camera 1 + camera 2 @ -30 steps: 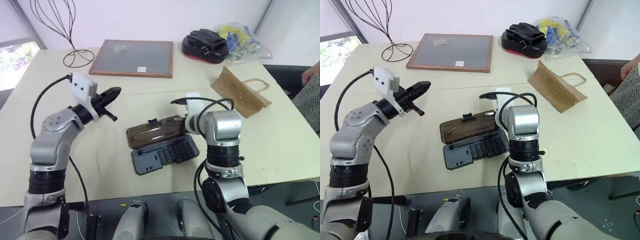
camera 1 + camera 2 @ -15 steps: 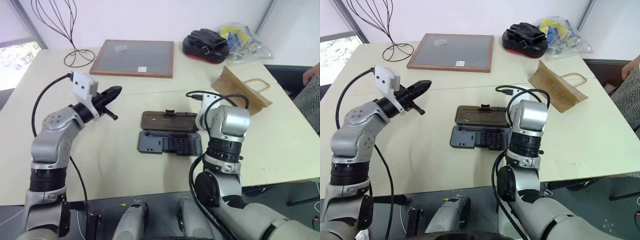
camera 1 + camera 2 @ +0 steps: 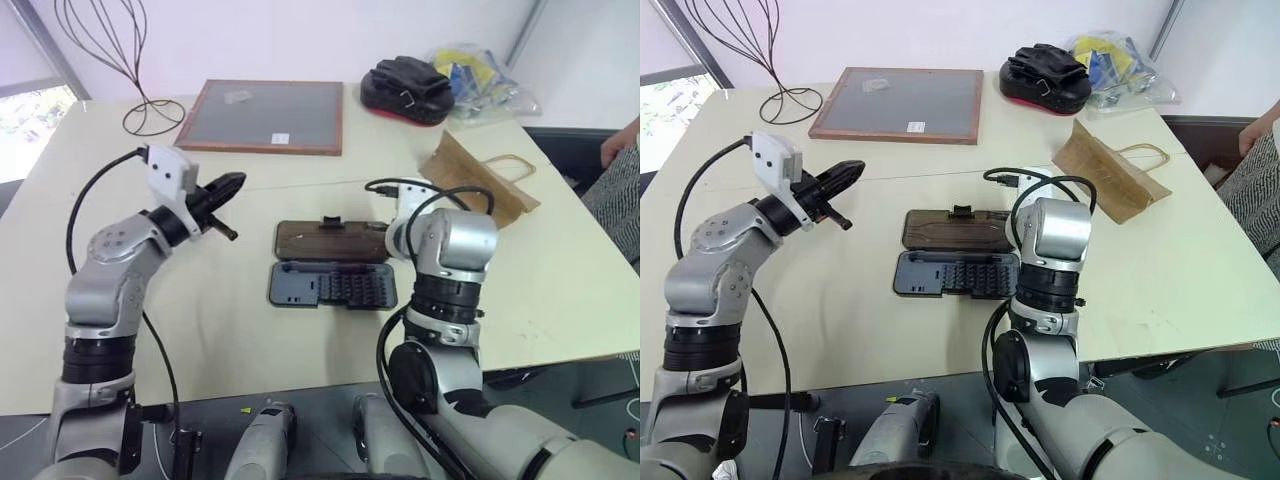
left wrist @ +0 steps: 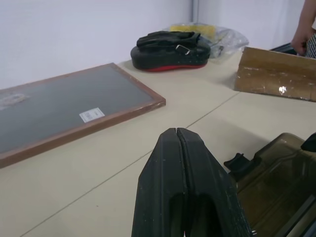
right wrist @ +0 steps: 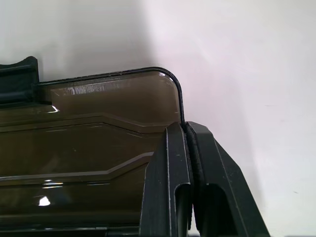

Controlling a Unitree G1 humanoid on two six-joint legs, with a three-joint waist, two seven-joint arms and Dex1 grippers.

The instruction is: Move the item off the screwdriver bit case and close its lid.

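The right gripper (image 5: 185, 148) has its two black fingers pressed together, their tips at the right-hand end of the lid, holding its edge. The left gripper (image 3: 228, 184) is pressed together with nothing between its fingers, raised above the table to the left of the case and well apart from it.

The broad cream-coloured table (image 3: 250, 330) carries everything. Toward its far edge lies the flat wood-framed grey board (image 3: 265, 116), with a thin black wire stand (image 3: 105, 40) at the far left corner. To the right of the board sits the black pouch on a red base (image 3: 405, 90), and behind it a crumpled clear plastic bag with yellow and blue contents (image 3: 480, 75).

The small flat brown kraft paper bag with loop handles (image 3: 475, 180) lies on the table to the right of and beyond the case, apart from it, its tape strip glinting in the left wrist view.

The flat rectangular dark grey plastic screwdriver bit case (image 3: 332, 287) lies open in the middle of the table, rows of small bits in its near tray. Its translucent smoky-brown lid (image 3: 330, 241) lies flat on the far side, a small black latch (image 3: 330, 220) on its far edge.

At the right edge, a person's hand (image 3: 620, 145) shows.
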